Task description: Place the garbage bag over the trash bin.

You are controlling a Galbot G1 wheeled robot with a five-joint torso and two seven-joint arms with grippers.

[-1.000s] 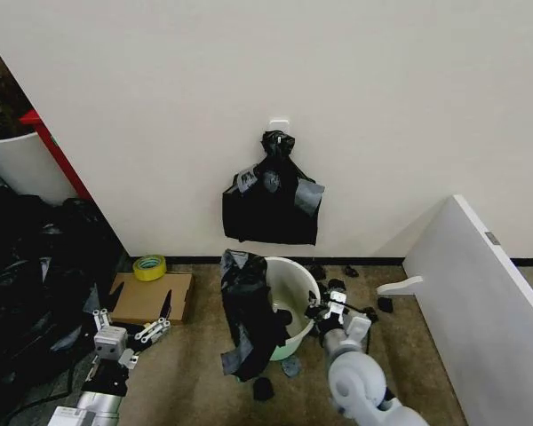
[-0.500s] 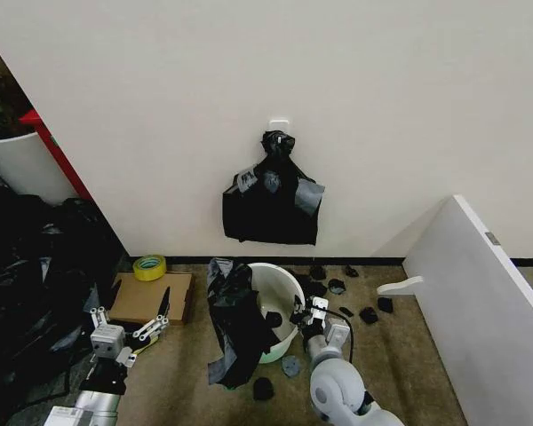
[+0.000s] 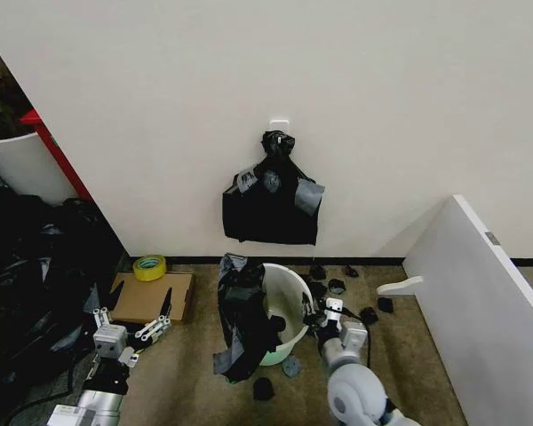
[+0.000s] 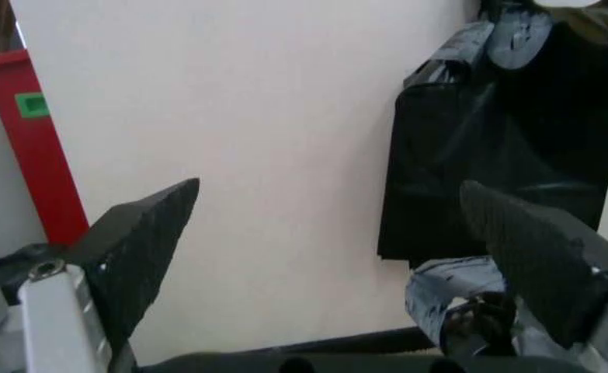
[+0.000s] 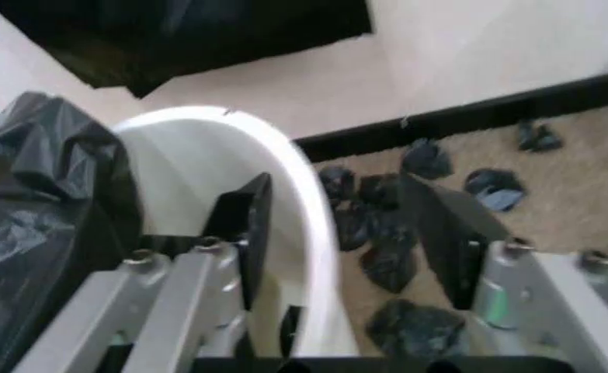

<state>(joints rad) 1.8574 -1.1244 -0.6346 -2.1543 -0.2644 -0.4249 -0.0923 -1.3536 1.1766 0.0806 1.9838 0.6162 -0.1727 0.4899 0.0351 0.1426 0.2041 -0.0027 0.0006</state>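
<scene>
Facing a cream wall over brown carpet (image 3: 195, 373), you see the trash bin (image 3: 291, 286) on the floor, the garbage bag (image 3: 242, 315) draped over its left rim and hanging outside. Your right gripper (image 5: 347, 233) straddles the bin's right rim, jaws spread, one finger inside and one outside; contact appears likely but is unclear. Your left gripper (image 4: 340, 241) rests low left, jaws wide apart, empty.

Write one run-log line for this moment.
right gripper: open, straddling trash bin rim | garbage bag: draped over left rim | left gripper: open, idle
</scene>
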